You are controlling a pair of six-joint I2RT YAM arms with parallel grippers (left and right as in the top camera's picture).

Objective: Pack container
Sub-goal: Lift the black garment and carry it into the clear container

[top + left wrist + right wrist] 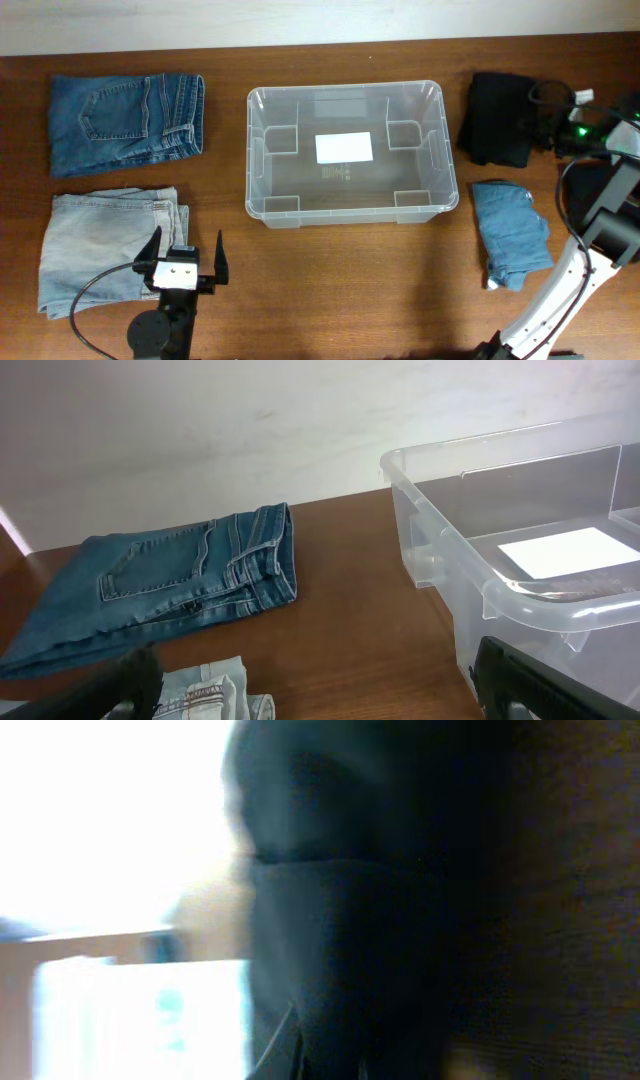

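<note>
Container (254,150) (white label (344,147) on base), left hand (187,255) wide open

Lower left of the overhead frame: black left hand (189,240) with two pointed fingers (221,258), behind them a white block (180,268) bearing two dark dots, then a round black joint (160,330). Thin black cable (95,285) looping off leftward. Right edge: white tubular links (570,275), black elbow (620,235), small green light (577,130), tangled black wires (548,95).
</note>
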